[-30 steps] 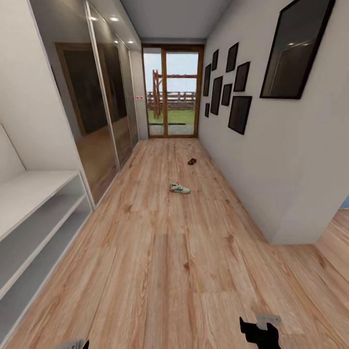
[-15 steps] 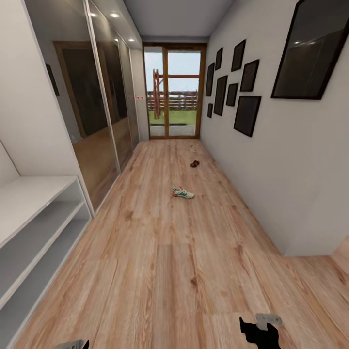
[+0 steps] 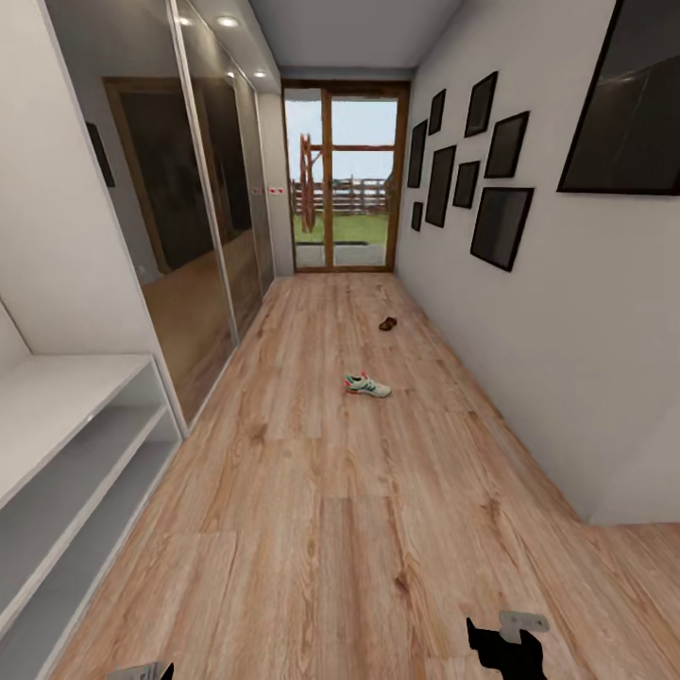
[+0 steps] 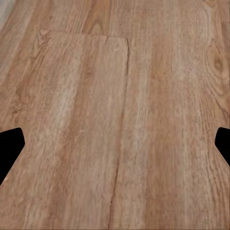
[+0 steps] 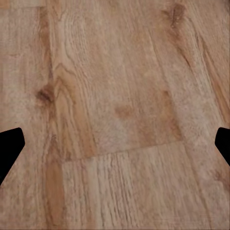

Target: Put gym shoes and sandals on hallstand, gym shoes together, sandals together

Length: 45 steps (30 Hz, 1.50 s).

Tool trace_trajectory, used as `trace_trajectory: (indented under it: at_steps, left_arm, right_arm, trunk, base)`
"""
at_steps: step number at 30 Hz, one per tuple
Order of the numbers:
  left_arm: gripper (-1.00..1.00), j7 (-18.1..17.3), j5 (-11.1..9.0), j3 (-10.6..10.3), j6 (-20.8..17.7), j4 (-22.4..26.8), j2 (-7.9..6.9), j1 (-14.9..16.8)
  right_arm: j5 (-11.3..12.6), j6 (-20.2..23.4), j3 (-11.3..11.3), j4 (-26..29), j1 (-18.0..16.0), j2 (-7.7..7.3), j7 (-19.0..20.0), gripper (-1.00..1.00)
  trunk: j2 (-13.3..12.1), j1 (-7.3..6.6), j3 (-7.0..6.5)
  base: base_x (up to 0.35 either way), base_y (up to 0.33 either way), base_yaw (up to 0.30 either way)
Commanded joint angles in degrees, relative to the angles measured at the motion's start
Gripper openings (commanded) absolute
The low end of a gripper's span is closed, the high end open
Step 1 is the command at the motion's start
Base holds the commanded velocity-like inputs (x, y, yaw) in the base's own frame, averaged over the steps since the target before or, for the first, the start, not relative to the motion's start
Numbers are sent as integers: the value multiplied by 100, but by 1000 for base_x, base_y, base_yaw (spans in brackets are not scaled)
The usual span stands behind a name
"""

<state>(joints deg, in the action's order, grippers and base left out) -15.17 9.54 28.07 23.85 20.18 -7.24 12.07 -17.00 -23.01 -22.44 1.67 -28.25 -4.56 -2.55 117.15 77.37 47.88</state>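
As the whole head view has shifted over the last second, with the rack [image 3: 66,444] sliding toward the left edge and the right wall widening, the change reads as the base rolling and turning down the corridor, not as any object moving. One gym shoe [image 3: 366,384] lies on the floor [image 3: 321,529] mid-corridor, well ahead; one sandal [image 3: 387,324] lies further on, nearer the glass door [image 3: 345,179]. Second shoe and second sandal: not located. Rack shelves visible here hold nothing, so judged progress is nil; this is the approach phase. Right gripper [image 3: 505,647] hangs low in front of the trunk, pointing at bare planks. Both wrist views show dark fingertips [image 5: 9,146] at opposite edges, spread wide, nothing between them: left gripper [image 4: 115,143] and right alike released.
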Motion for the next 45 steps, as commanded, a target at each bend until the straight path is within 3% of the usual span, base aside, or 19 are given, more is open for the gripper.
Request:
trace_trajectory:
  at_steps: [1, 45]
  left_arm:
    - [100, -30, 57, 49, 24, -6, 3, 6]
    - [100, -30, 57, 49, 24, -6, 3, 6]
  right_arm:
    - [-60, -20, -32, -9, -5, -1, -27, 100]
    - [-60, -20, -32, -9, -5, -1, -26, 100]
  trunk:
    - [2, 2, 5]
    - [2, 2, 5]
  base:
    - [303, 164, 0]
    - [330, 106, 0]
